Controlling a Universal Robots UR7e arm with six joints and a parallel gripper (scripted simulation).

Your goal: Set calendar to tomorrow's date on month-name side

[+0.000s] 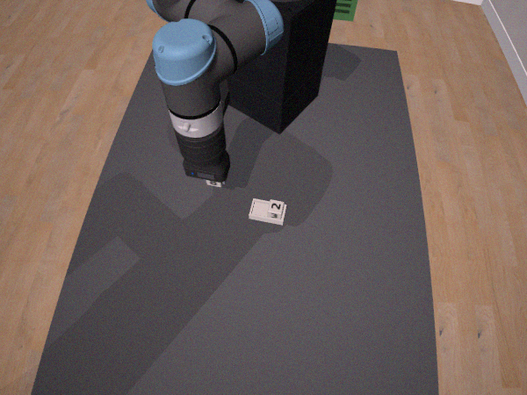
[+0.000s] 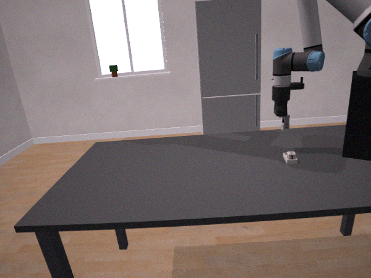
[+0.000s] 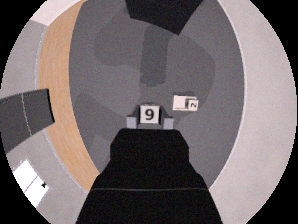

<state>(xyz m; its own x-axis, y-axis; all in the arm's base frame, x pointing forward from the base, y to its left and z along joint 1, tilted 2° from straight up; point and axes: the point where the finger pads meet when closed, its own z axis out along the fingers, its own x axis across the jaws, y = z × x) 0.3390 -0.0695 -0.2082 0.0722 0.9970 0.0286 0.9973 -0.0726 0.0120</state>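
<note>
My gripper [image 2: 285,126] [image 3: 149,111] is shut on a white cube [image 1: 214,183] [image 3: 149,114] and holds it high above the table. In the wrist view the cube shows a dark digit that reads as 9. In the exterior view the fingers largely hide it. The white tray [image 1: 265,219] [image 2: 289,160] [image 3: 178,103] lies flat on the table. A second cube [image 1: 276,208] [image 2: 291,155] [image 3: 193,104] sits in its right end in the top view. Its top shows a 2, turned sideways; a dark mark on its side is unclear. The tray's left part is empty.
The black robot pedestal [image 1: 281,79] [image 2: 357,117] [image 3: 165,14] stands behind the tray in the top view. The dark table [image 1: 334,285] [image 2: 173,182] carries the tray, with the arm's shadows across it. A grey cabinet [image 2: 230,55] stands beyond the table.
</note>
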